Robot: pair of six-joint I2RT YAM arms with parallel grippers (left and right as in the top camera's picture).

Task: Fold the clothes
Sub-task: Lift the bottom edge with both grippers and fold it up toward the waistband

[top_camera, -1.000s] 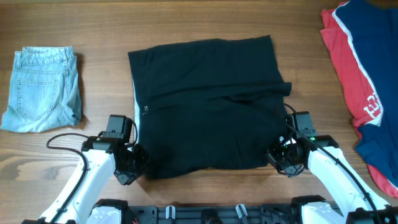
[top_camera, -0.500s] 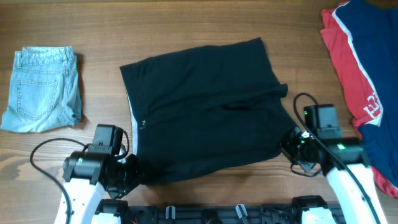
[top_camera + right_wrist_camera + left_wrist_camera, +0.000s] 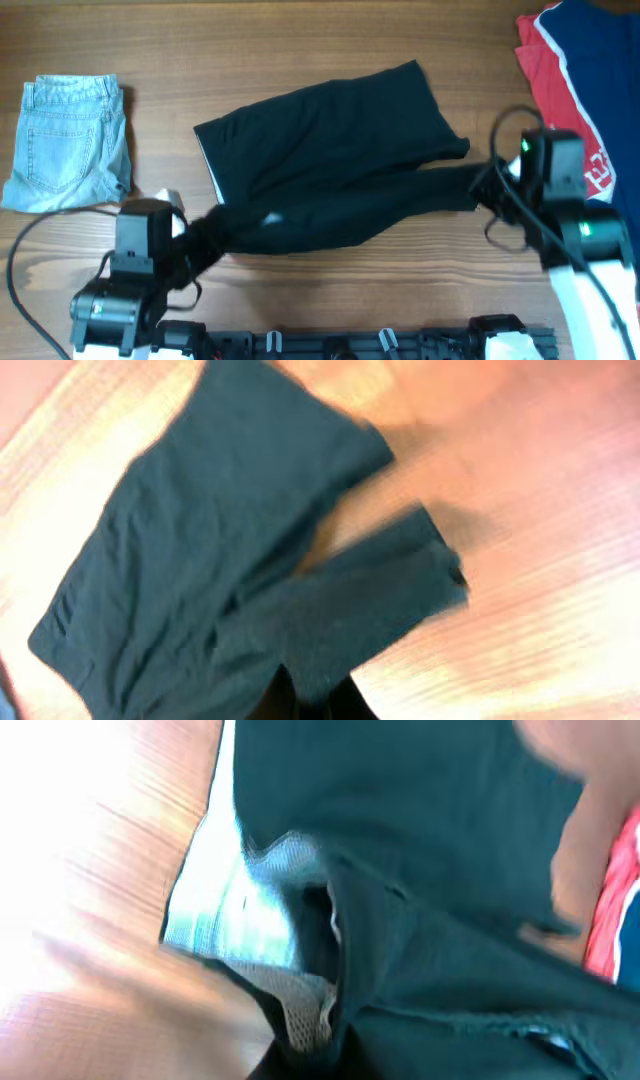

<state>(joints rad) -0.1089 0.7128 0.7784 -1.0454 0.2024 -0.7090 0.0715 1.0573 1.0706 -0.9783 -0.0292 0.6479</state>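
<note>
The clothes (image 3: pixel 330 150), a plain black garment, lie in the middle of the table with their near edge pulled into a taut, bunched band. My left gripper (image 3: pixel 210 230) is shut on the near left corner, and my right gripper (image 3: pixel 482 190) is shut on the near right corner. In the left wrist view, dark fabric (image 3: pixel 440 920) and a pale mesh lining (image 3: pixel 300 1010) gather into the left gripper (image 3: pixel 330 1065) at the bottom edge. The right wrist view shows the garment (image 3: pixel 200 560) spread below and a strip of it running down into the right gripper (image 3: pixel 310 705).
Folded light blue denim shorts (image 3: pixel 68 140) lie at the far left. A red and navy garment (image 3: pixel 580 90) with white trim lies at the right edge, close behind the right arm (image 3: pixel 575 230). The left arm (image 3: pixel 130 280) is at the front left.
Both grippers have risen with the garment's near corners. The left arm moved up and slightly toward the far side, the right swung up and to the right, and the near edge bunched into a stretched band.
</note>
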